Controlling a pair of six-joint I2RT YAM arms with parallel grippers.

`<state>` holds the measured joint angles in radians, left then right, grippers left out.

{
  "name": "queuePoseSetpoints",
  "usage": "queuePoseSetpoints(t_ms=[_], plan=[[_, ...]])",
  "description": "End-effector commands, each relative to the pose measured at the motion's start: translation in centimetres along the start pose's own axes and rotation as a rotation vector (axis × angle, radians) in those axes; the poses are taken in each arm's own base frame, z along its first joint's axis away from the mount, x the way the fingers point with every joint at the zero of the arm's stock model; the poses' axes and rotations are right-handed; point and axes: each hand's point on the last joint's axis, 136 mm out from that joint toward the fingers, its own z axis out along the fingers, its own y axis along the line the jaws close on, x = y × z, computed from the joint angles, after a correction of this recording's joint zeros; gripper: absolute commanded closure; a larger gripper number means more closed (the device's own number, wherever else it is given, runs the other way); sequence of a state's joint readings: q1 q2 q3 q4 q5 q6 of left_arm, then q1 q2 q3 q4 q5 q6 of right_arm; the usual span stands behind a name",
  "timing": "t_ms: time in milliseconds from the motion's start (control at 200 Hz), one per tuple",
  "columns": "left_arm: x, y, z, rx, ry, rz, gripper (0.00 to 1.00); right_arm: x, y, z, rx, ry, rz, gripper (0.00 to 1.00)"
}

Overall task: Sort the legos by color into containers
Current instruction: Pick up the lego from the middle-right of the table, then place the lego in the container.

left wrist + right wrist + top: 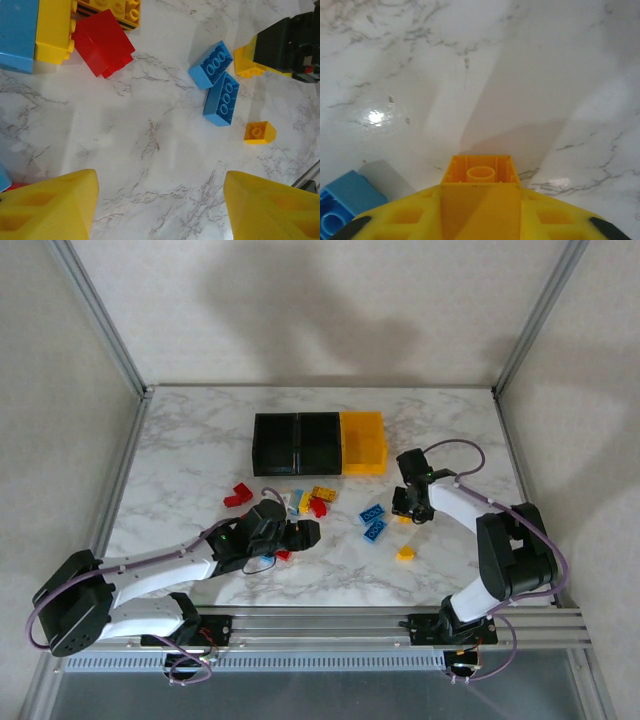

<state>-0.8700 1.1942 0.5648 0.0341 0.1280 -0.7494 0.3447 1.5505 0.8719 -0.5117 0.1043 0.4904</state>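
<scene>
While the right gripper (409, 514) clamps a yellow brick (480, 172), presumably bound for the yellow bin (366, 467) | left gripper (160, 200) hovers; jaws apart, nothing held

White marble-patterned tabletop (200, 440) with grey veins, glossy enough to carry small bright glare patches in the right wrist view. Boxed in by a plain off-white back panel (320, 280) and like panels on both sides, with a slanted aluminium left post (100, 315) and a matching right post (538, 315) meeting the two far corners, and a blurred grey shadow (290, 315) spread over the back panel. Along the near edge, a silver slotted rail (330, 625), with a pale ribbed strip (320, 662) just below it.
</scene>
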Motion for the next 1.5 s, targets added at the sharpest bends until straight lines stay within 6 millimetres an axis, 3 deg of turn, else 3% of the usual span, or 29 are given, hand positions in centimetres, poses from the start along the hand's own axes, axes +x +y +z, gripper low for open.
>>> queuePoseSetpoints(t_ms=[0, 175, 330, 546, 716, 961, 1217, 1497], plan=[[-1.4, -1.6, -0.2, 0.034, -0.05, -0.009, 0.33, -1.2, 0.8, -0.9, -0.018, -0.027, -0.015, 0.73], [-3.0, -1.8, -0.8, 0.009, -0.107, -0.018, 0.33, -3.2, 2.2, -3.9, -0.077, -0.09, -0.008, 0.78], [-5.0, -2.0, -2.1, 0.021, -0.171, -0.068, 0.33, -6.0, 5.4, -7.4, -0.175, -0.16, -0.028, 0.78], [-8.4, -1.6, -4.5, 0.033, -0.262, -0.143, 0.33, -9.9, 10.4, -8.6, -0.222, -0.212, -0.083, 0.78], [-9.3, -0.4, -5.7, -0.007, -0.289, -0.184, 0.33, -13.2, 13.2, -6.9, -0.216, -0.217, -0.097, 0.78], [-9.2, 0.9, -7.7, -0.016, -0.338, -0.233, 0.33, -16.4, 14.9, -2.8, -0.137, -0.19, -0.106, 0.77], [-8.9, 1.7, -8.5, -0.028, -0.35, -0.255, 0.33, -16.9, 15.7, 0.5, -0.119, -0.152, -0.091, 0.75], [-8.6, 2.4, -8.5, -0.05, -0.352, -0.264, 0.33, -16.0, 15.3, 1.8, -0.114, -0.132, -0.076, 0.71]])
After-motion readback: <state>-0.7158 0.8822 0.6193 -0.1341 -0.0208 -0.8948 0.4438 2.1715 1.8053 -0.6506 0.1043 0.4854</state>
